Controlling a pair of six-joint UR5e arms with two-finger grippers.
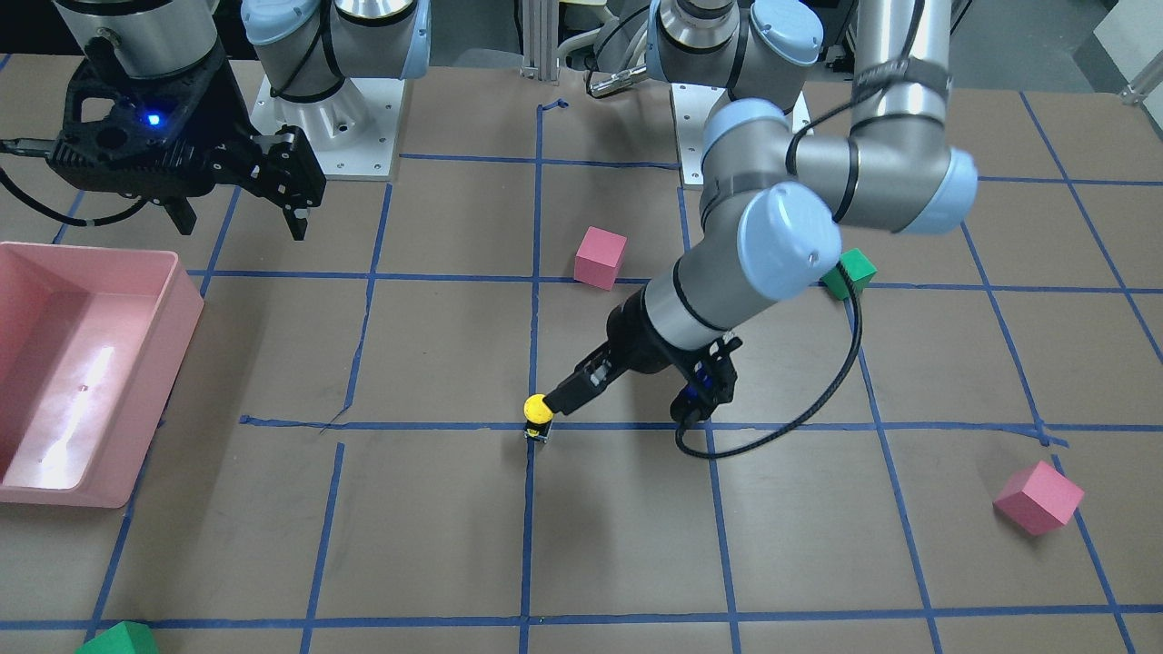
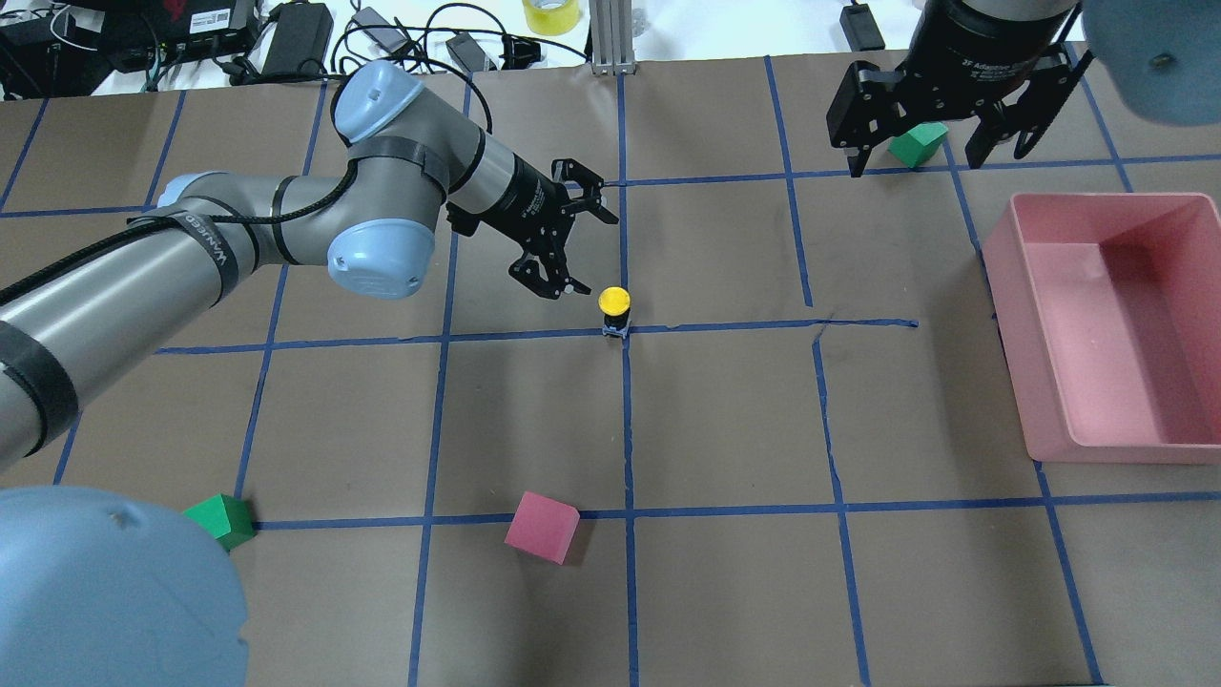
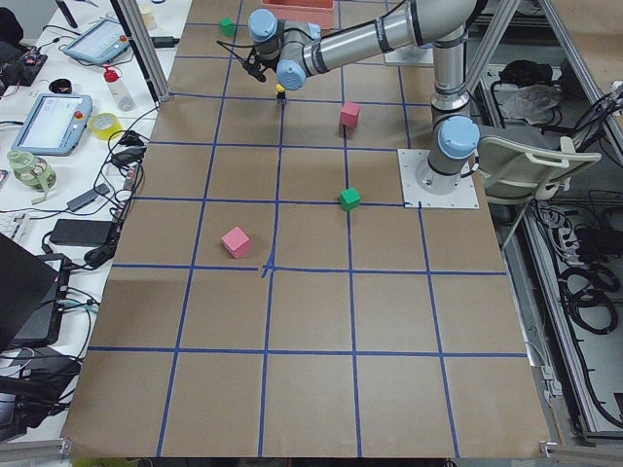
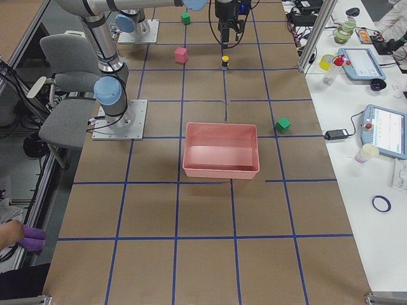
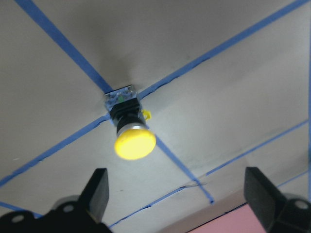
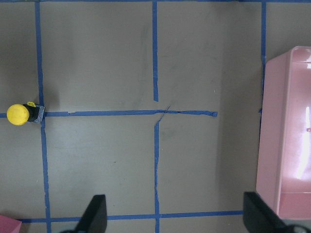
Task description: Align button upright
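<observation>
Looking at the overhead view, the button (image 2: 614, 310) sits right on a crossing of the blue tape lines (image 2: 725, 326), roughly mid-table. It seems to be standing on its metal base with the yellow cap up, though it's so small I can't say if it's dead vertical or leaning a touch.

The left gripper (image 2: 584, 250) hangs just beside it with its jaws spread wide, holding nothing and not touching the button. The right gripper (image 1: 241, 220) is well apart, up over near the pink bin (image 1: 186, 304), also spread and empty.

My guess on handling: the thing is light and rigid with a tiny footprint, so any sideways nudge would probably tip it. The rounded cap looks slick, so I'd pinch the black cylindrical body just under the cap, squeezing gently and squarely from both sides.
</observation>
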